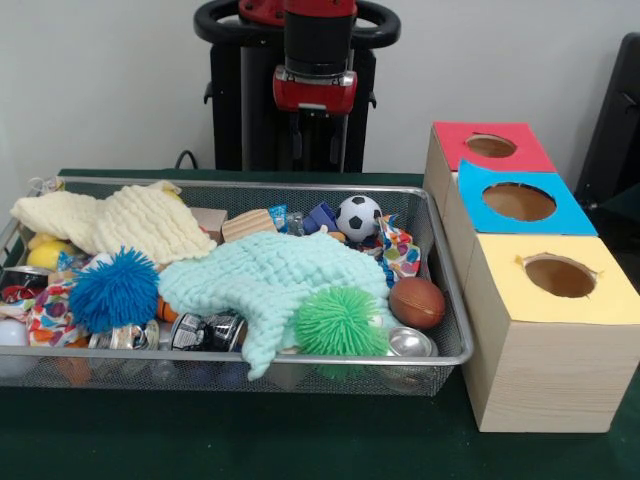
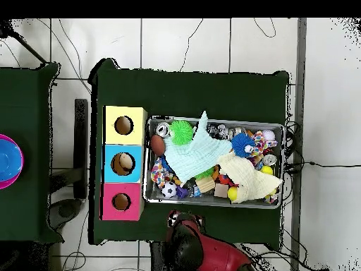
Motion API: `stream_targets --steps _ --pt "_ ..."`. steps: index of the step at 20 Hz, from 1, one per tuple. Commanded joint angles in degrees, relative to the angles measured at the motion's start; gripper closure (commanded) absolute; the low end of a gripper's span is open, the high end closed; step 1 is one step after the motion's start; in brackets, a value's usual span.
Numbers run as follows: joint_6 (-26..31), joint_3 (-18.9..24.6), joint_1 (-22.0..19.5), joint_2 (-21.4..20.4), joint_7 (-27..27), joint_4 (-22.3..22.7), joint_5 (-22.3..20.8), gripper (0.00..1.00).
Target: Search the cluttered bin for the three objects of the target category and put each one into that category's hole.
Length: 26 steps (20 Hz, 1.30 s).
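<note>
Search step, nothing picked yet. Arm (image 1: 315,60) drawn back behind bin (image 1: 440,300); jaws open, empty. Balls (image 1: 358,217) likely targets, in bin's box-side end; next: reach down.

Silvery wire-mesh metal bin (image 1: 440,262), fuzzy knitted mint cloth (image 1: 270,280) and waffle-textured cream cloth (image 1: 120,222), rubbery spiky green ball (image 1: 340,322) and blue ball (image 1: 113,290), glossy soccer ball (image 1: 357,217), pale matt wood-grain boxes (image 1: 545,375) with paper tops, matt green table cover (image 1: 300,440).
</note>
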Motion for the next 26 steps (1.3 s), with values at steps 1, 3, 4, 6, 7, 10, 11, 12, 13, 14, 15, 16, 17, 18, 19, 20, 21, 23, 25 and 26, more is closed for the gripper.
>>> stream_targets --steps 1,3,4,6,7,10,11,12,13,14,15,16,17,18,19,20,21,23,25,26 --pt "-3.89 1.92 -0.87 5.16 18.2 -4.47 7.18 0.0" --pt "-3.67 1.91 -0.75 5.04 18.12 -4.54 8.18 0.0" --pt "-3.79 1.96 -0.7 5.22 18.19 -4.51 8.53 0.0" --pt "-4.5 2.06 -0.74 5.66 18.46 -4.82 9.03 0.0" --pt "-4.62 2.29 -0.97 5.83 18.42 -5.07 8.98 0.0" --pt "-3.33 3.0 -1.44 5.29 18.18 -5.86 9.22 0.0" --pt "-2.47 2.57 -0.88 4.79 17.72 -6.4 9.5 0.0" --pt "-1.59 2.15 -0.33 4.45 17.24 -7.02 9.77 0.0" --pt "-0.46 1.86 0.13 4.11 16.9 -7.6 10.17 0.0" --pt "0.28 1.49 0.67 4.15 16.37 -8.51 10.4 0.0" --pt "1.12 1.16 1.21 4.09 16.06 -9.19 10.78 0.0" --pt "1.79 0.82 1.71 4.23 15.9 -9.86 11.27 0.0" --pt "2.19 0.63 2.06 4.26 15.78 -10.37 11.68 0.0" --pt "2.53 0.56 2.2 4.4 15.64 -10.9 11.99 0.0" --pt "2.35 0.95 2.04 4.84 15.69 -11.28 12.18 0.0" --pt "2.05 0.94 2.25 5.3 15.74 -11.83 12.58 0.0" --pt "2.33 1.22 2.27 5.91 15.91 -12.37 13.19 0.0" --pt "2.48 1.58 2.05 6.95 16.39 -13.4 14.46 0.0" --pt "2.0 0.66 2.23 7.88 17.14 -14.49 16.45 0.0" --pt "2.17 0.15 1.93 8.44 17.31 -15.02 17.39 0.0"
